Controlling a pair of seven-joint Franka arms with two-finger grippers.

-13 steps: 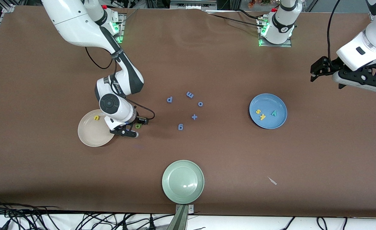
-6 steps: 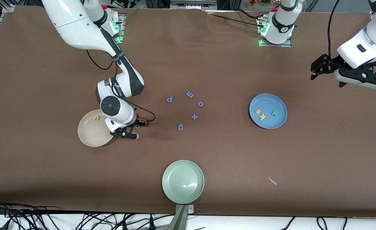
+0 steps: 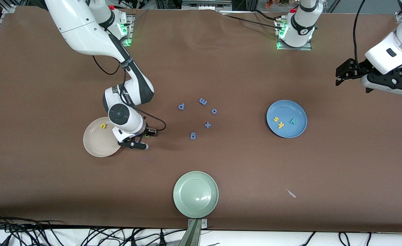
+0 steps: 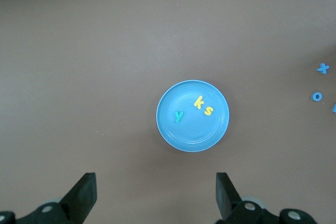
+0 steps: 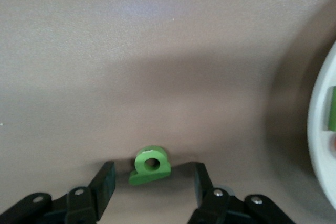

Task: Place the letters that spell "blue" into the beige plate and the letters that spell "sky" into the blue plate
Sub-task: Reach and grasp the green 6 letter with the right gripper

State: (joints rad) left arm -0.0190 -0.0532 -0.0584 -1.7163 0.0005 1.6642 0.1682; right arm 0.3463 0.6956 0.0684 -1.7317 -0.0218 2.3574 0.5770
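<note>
Wrist view shows green b (image 5: 150, 165) between jaws

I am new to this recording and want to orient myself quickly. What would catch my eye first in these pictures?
First, the right end effector, low over the table beside the beige plate, its fingers open around a green b. Next, the blue plate toward the left arm's end, holding a yellow s, yellow k and teal y. The left end effector waits open, raised above the table.

We see right gripper (image 3: 143, 140) edged closer around green b (image 5: 150, 165); left gripper (image 3: 341, 73) drifted outward.
</note>
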